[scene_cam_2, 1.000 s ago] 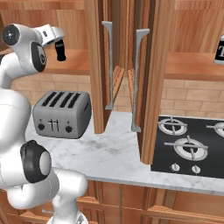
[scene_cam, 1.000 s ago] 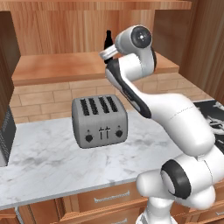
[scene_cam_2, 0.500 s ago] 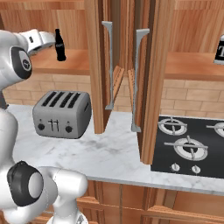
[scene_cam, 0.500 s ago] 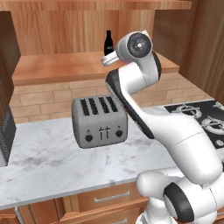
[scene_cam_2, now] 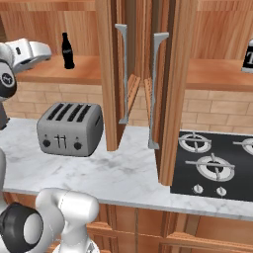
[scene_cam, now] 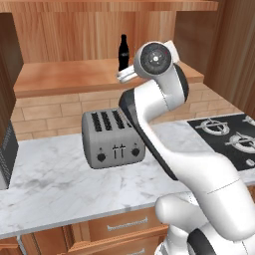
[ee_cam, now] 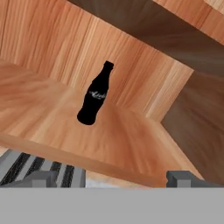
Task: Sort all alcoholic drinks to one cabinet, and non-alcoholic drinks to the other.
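The small black cola-shaped bottle [scene_cam: 123, 52] [scene_cam_2: 67, 50] [ee_cam: 95, 95] stands upright on the wooden shelf [scene_cam: 64, 77] of the left open cabinet. My gripper [scene_cam: 126, 74] [scene_cam_2: 48, 52] [ee_cam: 111, 178] is open and empty. It hovers at the shelf's front edge, a short way back from the bottle, with nothing between the fingertips [ee_cam: 183, 176]. On the right cabinet's shelf [scene_cam_2: 217, 74] stands a black-labelled bottle [scene_cam_2: 248, 57], cut off by the picture's edge. Both inner cabinet doors [scene_cam_2: 111, 74] [scene_cam_2: 175, 74] stand open side by side, grey handles outward.
A grey four-slot toaster [scene_cam: 112, 139] [scene_cam_2: 69, 128] sits on the marble counter [scene_cam: 50, 184] under the left cabinet. A black gas hob [scene_cam: 229, 134] [scene_cam_2: 217, 163] lies to the right. A dark appliance [scene_cam: 7, 154] stands at the counter's far left.
My hand has drawn back from the cola bottle toward the shelf's front edge. The bottle stays upright on the shelf, and the jaws remain wide apart.
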